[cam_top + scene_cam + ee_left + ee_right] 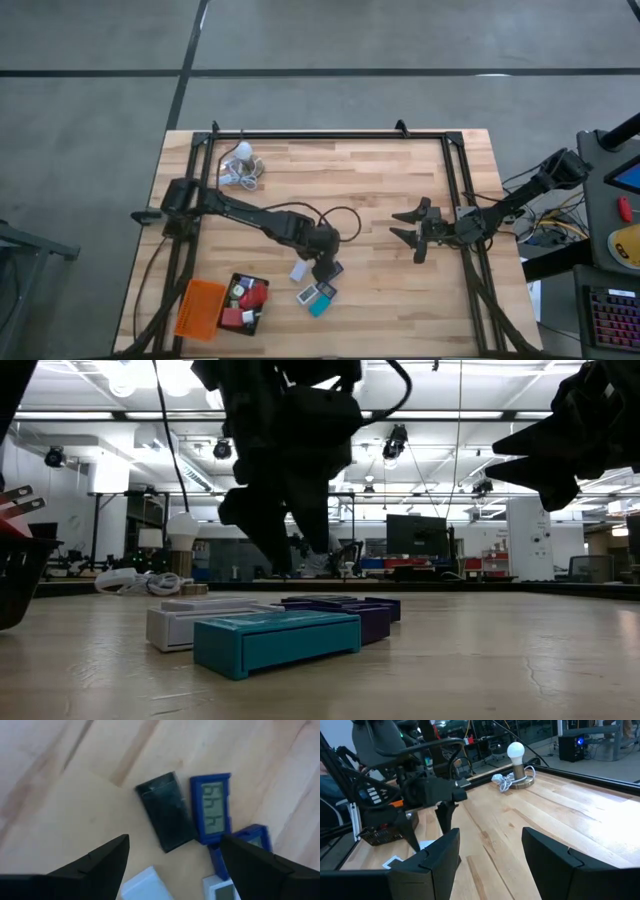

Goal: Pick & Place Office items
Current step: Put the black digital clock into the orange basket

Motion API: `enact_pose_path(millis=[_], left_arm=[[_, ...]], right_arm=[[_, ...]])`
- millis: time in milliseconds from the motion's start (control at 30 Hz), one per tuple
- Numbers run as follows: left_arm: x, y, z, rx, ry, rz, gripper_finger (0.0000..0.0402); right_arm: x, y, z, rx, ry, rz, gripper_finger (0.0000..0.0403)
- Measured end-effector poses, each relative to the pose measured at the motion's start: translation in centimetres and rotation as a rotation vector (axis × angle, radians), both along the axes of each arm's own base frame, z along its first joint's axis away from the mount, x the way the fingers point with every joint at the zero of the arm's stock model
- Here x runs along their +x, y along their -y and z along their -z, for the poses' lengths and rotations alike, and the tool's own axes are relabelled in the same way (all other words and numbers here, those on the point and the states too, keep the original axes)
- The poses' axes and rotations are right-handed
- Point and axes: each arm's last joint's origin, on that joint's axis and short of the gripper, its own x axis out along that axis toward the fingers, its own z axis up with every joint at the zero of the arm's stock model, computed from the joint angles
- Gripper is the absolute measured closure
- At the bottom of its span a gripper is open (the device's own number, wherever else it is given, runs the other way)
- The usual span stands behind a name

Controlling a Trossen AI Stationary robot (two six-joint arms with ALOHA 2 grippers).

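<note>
Left claw [172, 852] hangs spread wide above the loose office pieces, a black block [166, 811] between its fingertips and a purple-blue one [214, 806] beside it, likely lining up a pick. Others already fill the black tray [240, 318], orange tray [198, 308] alongside. Right claw [412, 232] waits part-open, empty, well apart. Pale wood table [370, 180]; bulb [242, 152] at far edge; cluttered lab beyond.

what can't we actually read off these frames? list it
- Black tray contents: high view, pieces too small to identify or count.
- Piece under the left gripper: high view, the arm covers part of the cluster.
- Pieces behind the teal piece: low view, front ones hide the rear ones.
- White piece and second blue display piece: left wrist view, cut by the edge and that gripper's fingers.
- Display digits: blurred.
</note>
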Motion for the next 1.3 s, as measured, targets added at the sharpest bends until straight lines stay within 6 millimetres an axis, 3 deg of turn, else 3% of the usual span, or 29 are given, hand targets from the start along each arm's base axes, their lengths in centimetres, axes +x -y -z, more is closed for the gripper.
enact_pose_path(millis=[433,767,1300], left_arm=[[1.4,-0.4,-0.1,0.037,0.021,-0.017,0.0089],[1.3,-0.4,0.1,0.047,0.021,0.000,0.0089],[0.6,-0.4,2.0,0.023,0.015,0.020,0.0090]], right_arm=[[0.0,0.0,0.0,-0.001,-0.002,0.000,0.0193],[0.0,0.0,0.0,-0.001,-0.002,0.000,0.0193],[0.0,0.0,0.0,-0.001,-0.001,0.000,0.0193]])
